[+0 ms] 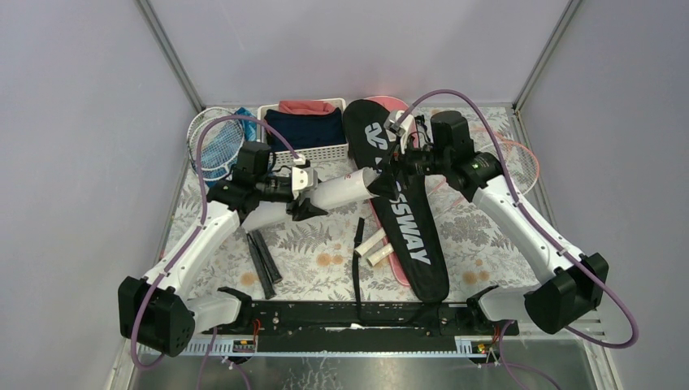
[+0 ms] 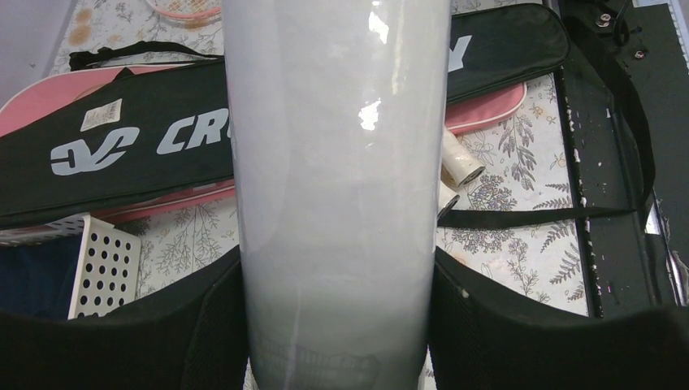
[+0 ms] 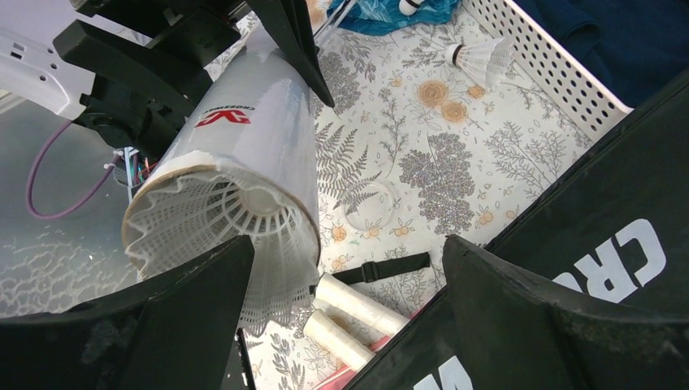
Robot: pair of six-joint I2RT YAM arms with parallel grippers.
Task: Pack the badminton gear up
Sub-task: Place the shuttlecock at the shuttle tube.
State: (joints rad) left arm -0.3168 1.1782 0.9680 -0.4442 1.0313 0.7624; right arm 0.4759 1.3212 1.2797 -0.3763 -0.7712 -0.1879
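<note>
Enclosing floral tablecloth [image 1: 325, 244]: lilac walls [image 1: 325, 49]

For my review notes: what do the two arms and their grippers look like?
The left arm and right arm have white link shells, black joint housings and black bases. A purple cable loops along each. The left gripper and right gripper have black, tapered fingers on white mounts.

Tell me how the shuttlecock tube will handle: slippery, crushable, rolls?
Likely slippery: the tube is glossy, with glare spots, and the left gripper clamps it only by its sides. Probably light and crushable: it looks like a thin-walled open cylinder, with a shuttlecock showing at the mouth. Set down, it would probably roll, being round.
</note>
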